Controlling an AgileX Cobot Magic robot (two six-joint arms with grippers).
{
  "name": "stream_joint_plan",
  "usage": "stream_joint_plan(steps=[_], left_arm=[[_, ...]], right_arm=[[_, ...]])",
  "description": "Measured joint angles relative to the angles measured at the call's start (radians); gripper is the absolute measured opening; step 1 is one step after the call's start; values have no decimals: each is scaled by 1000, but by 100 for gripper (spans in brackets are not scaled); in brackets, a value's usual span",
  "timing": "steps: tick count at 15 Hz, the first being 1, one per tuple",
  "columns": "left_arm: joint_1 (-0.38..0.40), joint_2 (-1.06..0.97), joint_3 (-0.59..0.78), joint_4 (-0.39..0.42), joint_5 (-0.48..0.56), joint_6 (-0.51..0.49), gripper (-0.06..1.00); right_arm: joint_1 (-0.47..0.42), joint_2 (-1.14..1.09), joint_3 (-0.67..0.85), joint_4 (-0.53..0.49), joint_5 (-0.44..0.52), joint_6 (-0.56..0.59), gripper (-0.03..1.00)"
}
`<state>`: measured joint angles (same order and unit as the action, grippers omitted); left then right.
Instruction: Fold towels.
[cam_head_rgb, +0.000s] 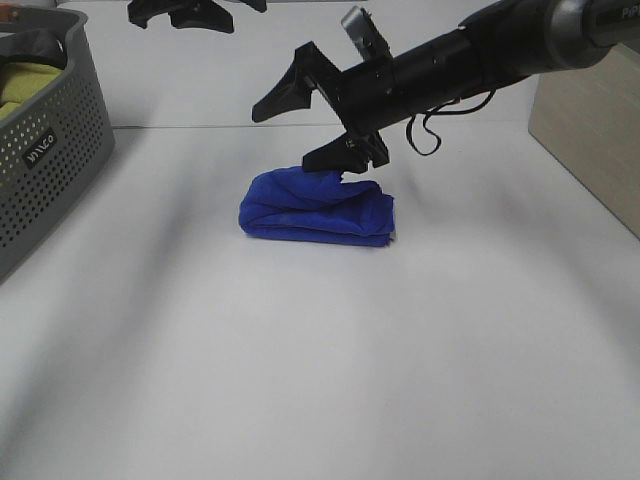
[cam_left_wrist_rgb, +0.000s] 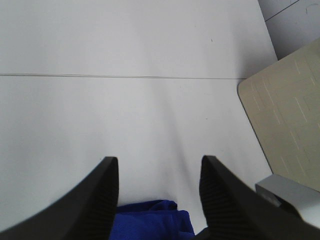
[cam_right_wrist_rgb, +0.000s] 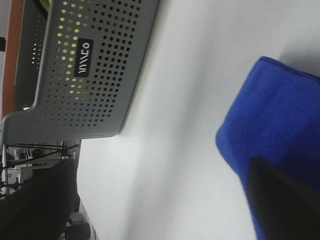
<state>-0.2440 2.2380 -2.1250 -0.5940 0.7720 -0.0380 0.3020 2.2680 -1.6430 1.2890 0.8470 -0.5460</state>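
The blue towel (cam_head_rgb: 315, 208) is seen folded into a thick bundle on the white worktop (cam_head_rgb: 320, 360). The right hand (cam_head_rgb: 315, 115) is held spread wide, its lower finger touching the bundle's top edge. The left hand (cam_left_wrist_rgb: 159, 200) is also spread, empty. A grey basket (cam_head_rgb: 45, 150) stands well apart at the worktop's left.

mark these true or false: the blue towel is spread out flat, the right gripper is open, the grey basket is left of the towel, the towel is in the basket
1. The blue towel is spread out flat. False: it lies bunched in a folded bundle on the table.
2. The right gripper is open. True: its jaws stand wide apart, the lower one at the towel's top edge.
3. The grey basket stands to the left of the towel in the exterior high view. True.
4. The towel is in the basket. False: it rests on the table, apart from the basket.
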Motion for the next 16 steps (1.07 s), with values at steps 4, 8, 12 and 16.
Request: stream_joint_plan(steps=[4,8,12,16], left_arm=[[0,0,0,8,20,0,49],[0,0,0,25,33,0,49],[0,-1,0,26,48,0,49],[0,-51,0,157,143,0,49]], right_arm=[[-18,47,0,-54,-6,-2,86],[-72,49,0,-214,-6,48,85],[-77,49,0,-263,-4,57,85],[-79,-35,0,-370,62,91,85]])
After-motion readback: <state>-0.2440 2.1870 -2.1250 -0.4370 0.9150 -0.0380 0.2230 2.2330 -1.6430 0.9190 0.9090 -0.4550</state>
